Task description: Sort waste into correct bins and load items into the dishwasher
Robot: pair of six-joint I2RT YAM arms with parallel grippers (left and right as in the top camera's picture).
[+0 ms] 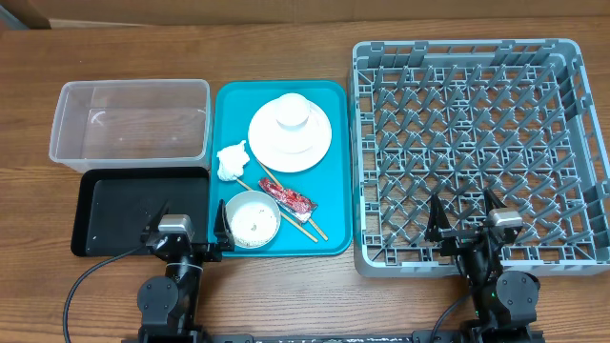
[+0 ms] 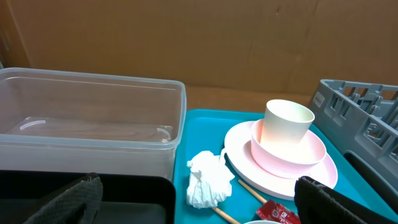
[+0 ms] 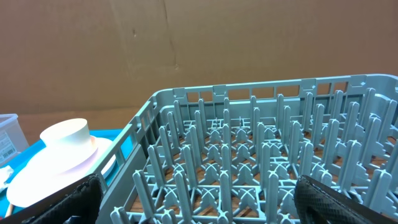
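Observation:
On the teal tray (image 1: 334, 162) a white plate (image 1: 310, 152) carries an upright bowl and a white cup (image 1: 291, 111). A crumpled napkin (image 1: 231, 161), a red wrapper (image 1: 286, 195) across the chopsticks (image 1: 300, 218), and a bowl with rice (image 1: 253, 219) lie nearer me. The clear tub (image 1: 129, 122) and the black tray (image 1: 129, 211) sit to the left, the grey rack (image 1: 477, 143) to the right. My left gripper (image 1: 189, 233) is open and empty at the black tray's front right corner. My right gripper (image 1: 464, 219) is open and empty over the rack's front edge. The left wrist view shows the napkin (image 2: 208, 180), plate (image 2: 249, 168), cup (image 2: 285, 122) and wrapper (image 2: 280, 213).
The wooden table (image 1: 286, 295) runs along the front, where both arm bases stand. A brown cardboard wall (image 2: 186, 37) closes off the back. The rack's upright pegs (image 3: 249, 162) fill the right wrist view.

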